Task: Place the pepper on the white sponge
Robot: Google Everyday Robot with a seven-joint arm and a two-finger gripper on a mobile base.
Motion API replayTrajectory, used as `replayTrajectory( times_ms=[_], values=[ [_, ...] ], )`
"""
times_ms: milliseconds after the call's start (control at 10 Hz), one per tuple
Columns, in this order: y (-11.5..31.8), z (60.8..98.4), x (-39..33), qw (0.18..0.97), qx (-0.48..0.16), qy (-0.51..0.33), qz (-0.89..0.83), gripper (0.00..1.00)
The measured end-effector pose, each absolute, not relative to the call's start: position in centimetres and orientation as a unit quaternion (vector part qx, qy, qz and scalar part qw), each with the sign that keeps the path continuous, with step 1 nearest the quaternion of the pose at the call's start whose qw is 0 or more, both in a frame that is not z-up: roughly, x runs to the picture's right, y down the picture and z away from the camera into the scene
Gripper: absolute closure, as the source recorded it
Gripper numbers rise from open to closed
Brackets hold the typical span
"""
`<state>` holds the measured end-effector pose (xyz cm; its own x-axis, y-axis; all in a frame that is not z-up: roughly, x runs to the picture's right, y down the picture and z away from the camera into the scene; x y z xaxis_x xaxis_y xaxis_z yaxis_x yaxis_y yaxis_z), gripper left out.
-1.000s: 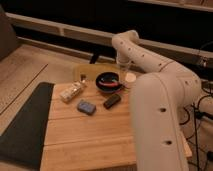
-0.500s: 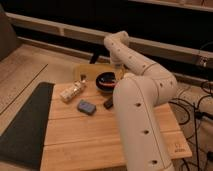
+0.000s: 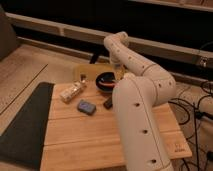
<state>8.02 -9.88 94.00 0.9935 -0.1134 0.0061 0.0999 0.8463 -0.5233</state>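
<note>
With jaws spread over the pepper [image 3: 120, 77] (in the bowl [image 3: 104, 83]), the gripper [image 3: 118, 70] could be lowered off-centre and the pepper knocked away.

Table [image 3: 95, 137] is matt slatted wood, and the dark mat [image 3: 22, 125] beside it looks like cloth. Arm [image 3: 142, 100] is smooth white plastic with a slight sheen, gripper [image 3: 118, 74] tucked down at the rim of the bowl [image 3: 103, 83].

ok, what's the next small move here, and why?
Probably lower the gripper, which hangs open over the bowl's right rim, onto the pepper just under it, then close. The pepper looks not yet gripped, and the sponge nearer the front has nothing on it.
</note>
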Motion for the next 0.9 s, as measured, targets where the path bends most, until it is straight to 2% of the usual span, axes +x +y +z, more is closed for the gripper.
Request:
replayTrajectory(
  times_ms=[400,900],
  values=[
    [-10.0,97.7,3.3,0.964,-0.239,-0.050,-0.102,0.35],
    [-7.5,101.3,1.4,0.953,-0.255,-0.112,-0.119,0.35]
  ],
)
